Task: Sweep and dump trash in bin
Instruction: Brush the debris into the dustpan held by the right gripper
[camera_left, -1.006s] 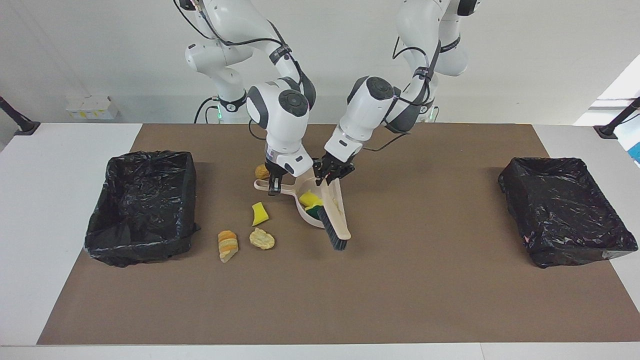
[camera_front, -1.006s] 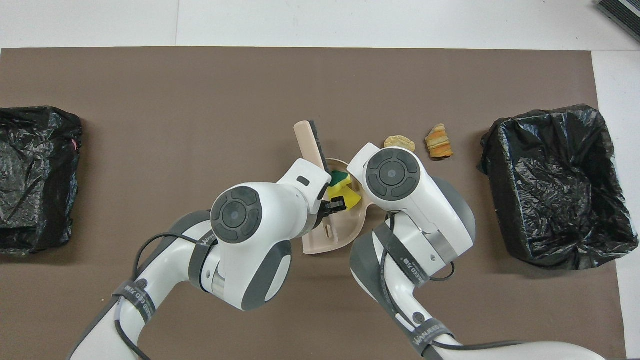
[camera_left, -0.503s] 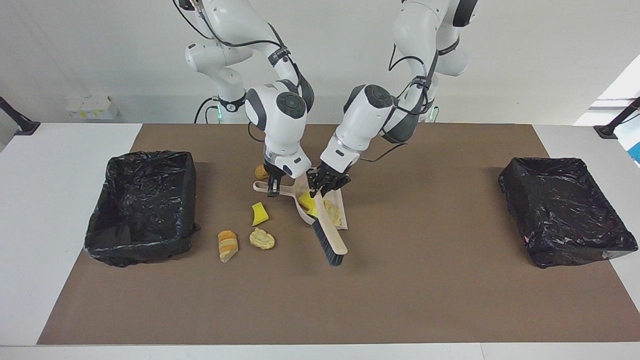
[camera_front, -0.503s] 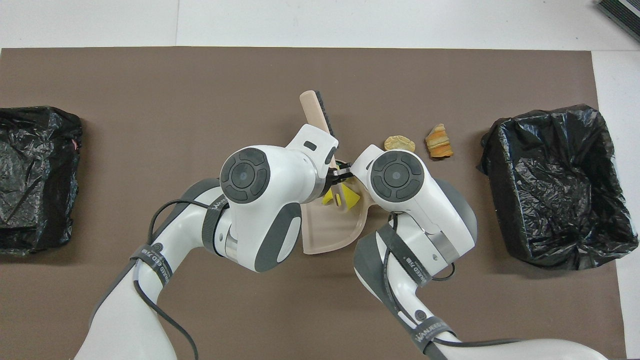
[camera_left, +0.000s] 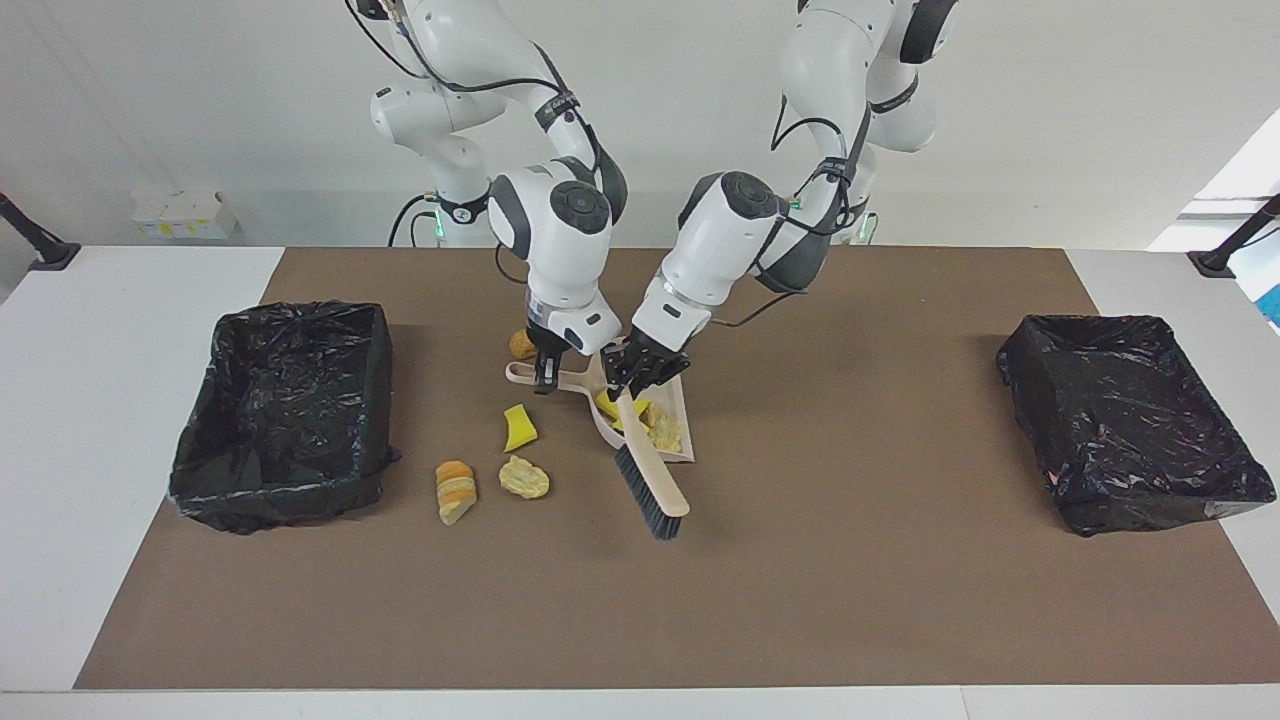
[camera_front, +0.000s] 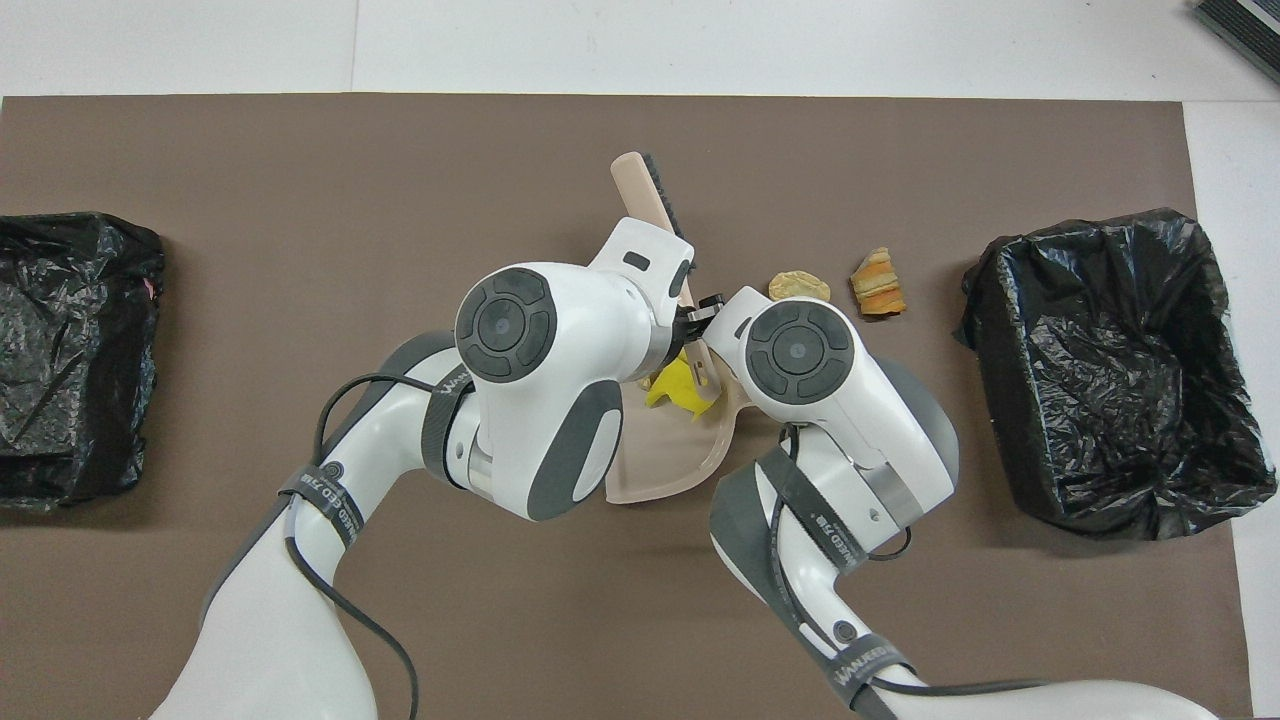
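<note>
- The brush (camera_left: 650, 480) has slid out of the dustpan (camera_left: 672, 408) since a second ago. Its dark bristles now hang above the brown mat (camera_left: 900, 580), farther from the robots than the pan.
- The green sponge seen in the pan before is now hidden. A yellow scrap (camera_left: 608, 404) and a pale crumbly scrap (camera_left: 664, 430) lie in the pan.
- The other trash has not moved. A yellow wedge (camera_left: 518, 428), a pale lump (camera_left: 524, 478) and a striped orange piece (camera_left: 455, 490) lie on the mat beside the pan, toward the right arm's end.
- A small brown piece (camera_left: 521, 344) sits near the pan's handle, close to the robots.
- One black-lined bin (camera_left: 285, 410) stands at the right arm's end and another bin (camera_left: 1130, 420) at the left arm's end. Both are well apart from the pan, with lots of bare mat around.
- The left gripper (camera_left: 640, 375) leans down over the pan, pinching the brush handle tight.
- The right gripper (camera_left: 545, 375) points straight down, pressed together on the dustpan handle (camera_left: 525, 373).
</note>
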